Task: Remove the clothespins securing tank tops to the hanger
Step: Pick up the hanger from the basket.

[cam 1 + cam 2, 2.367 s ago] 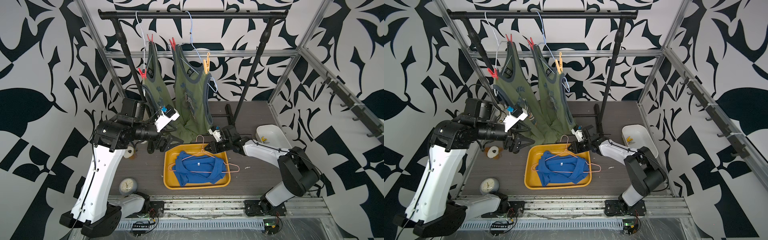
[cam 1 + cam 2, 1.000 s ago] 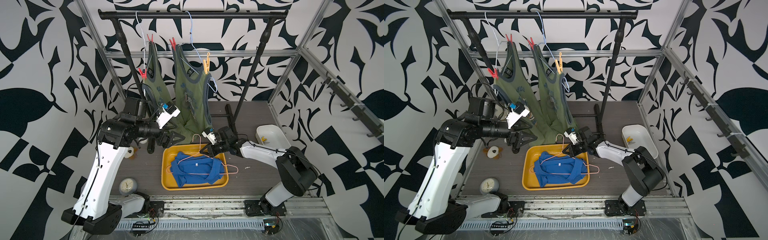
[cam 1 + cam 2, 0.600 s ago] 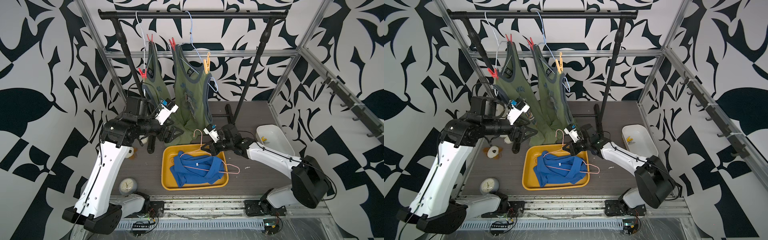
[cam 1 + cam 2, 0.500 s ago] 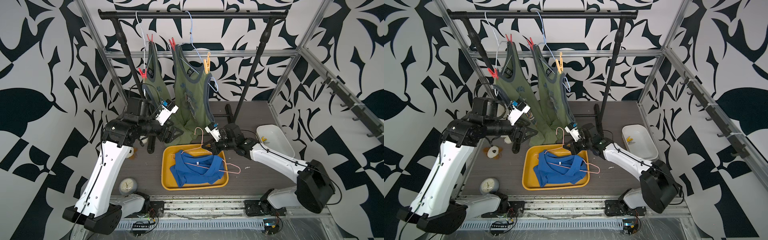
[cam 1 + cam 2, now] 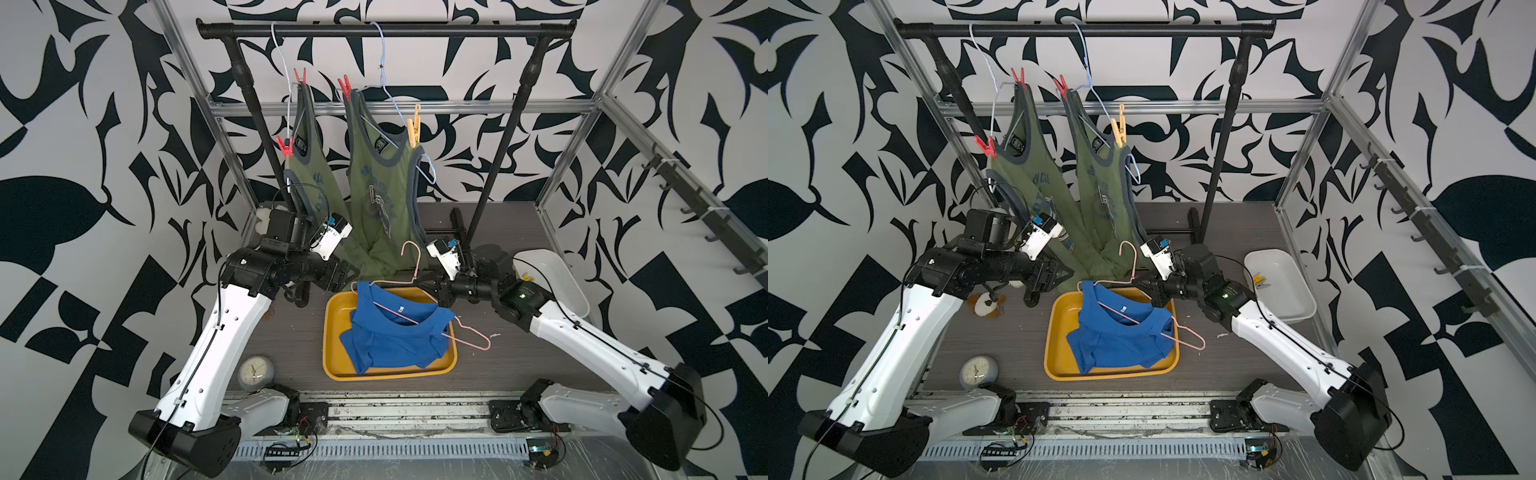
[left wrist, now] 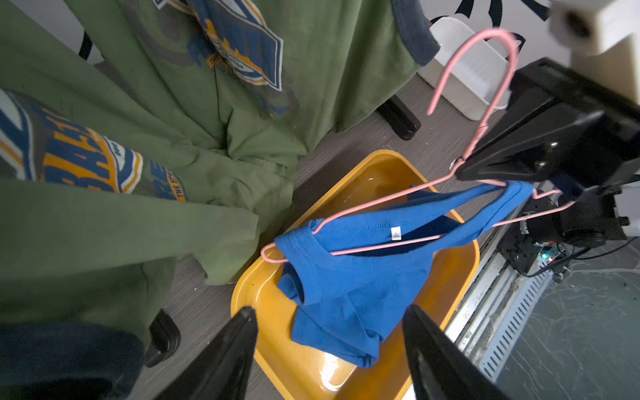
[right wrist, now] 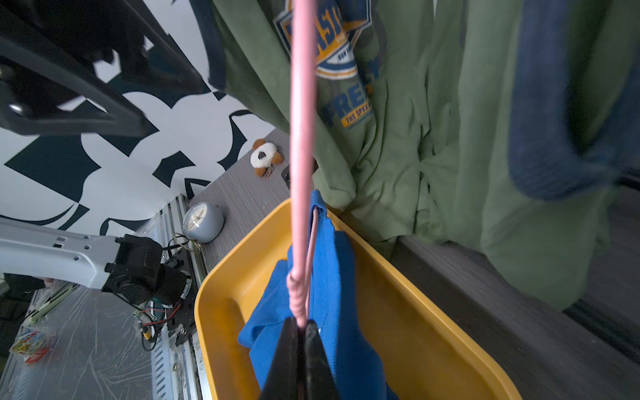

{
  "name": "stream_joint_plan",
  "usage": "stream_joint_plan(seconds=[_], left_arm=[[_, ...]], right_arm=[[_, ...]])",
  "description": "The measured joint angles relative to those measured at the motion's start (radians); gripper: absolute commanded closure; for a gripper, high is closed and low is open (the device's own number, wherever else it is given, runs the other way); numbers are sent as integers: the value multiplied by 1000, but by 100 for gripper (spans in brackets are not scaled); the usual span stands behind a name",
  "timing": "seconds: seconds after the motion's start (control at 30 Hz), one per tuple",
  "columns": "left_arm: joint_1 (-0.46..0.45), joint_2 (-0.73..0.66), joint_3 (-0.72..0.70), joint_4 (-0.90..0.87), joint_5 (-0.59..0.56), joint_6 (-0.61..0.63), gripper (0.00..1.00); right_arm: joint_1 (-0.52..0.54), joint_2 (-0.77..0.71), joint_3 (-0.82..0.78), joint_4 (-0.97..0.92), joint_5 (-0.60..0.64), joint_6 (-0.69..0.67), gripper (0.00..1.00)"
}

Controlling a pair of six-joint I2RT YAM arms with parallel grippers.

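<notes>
1. The right gripper (image 7: pixel 301 325) is closed hard on the pink hanger (image 7: pixel 303 138), pinching the twisted neck just below the hook. In both top views it sits right of centre, over the back edge of the yellow tray (image 5: pixel 390 373).
2. The left gripper (image 6: pixel 329 309) has its jaws well apart with nothing between them. In both top views it sits left of centre, near the hanger's shoulder end, and the left wrist view shows a gap between them.
3. The blue tank top (image 5: pixel 395 340) is threaded on that hanger and half slumped in the tray at lower centre. I can see no pin on it.
4. Four clothespins bite the two olive tank tops (image 5: pixel 382 183) at upper centre: three red clothespins (image 5: pixel 300 77) and one yellow clothespin (image 5: pixel 413 126). Another yellow one lies in the white bin (image 5: pixel 557 282) at the right.
5. The pins look light, stiff and springy, and their smooth plastic is probably slippery. The place to take hold is the splayed tail ends, squeezed together, not the nose gripping the strap.
6. The shirts are soft and their wire hangers hang loose from the rail (image 5: pixel 457 30). A pin would likely swing away under a sideways push.
</notes>
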Motion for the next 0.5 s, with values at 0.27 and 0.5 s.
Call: stream_joint_plan(seconds=[0.27, 0.5], left_arm=[[0, -4, -64, 67, -45, -63, 24], [0, 0, -89, 103, -45, -98, 21]], right_arm=[[15, -75, 11, 8, 34, 9, 100], [64, -77, 47, 6, 55, 11, 100]])
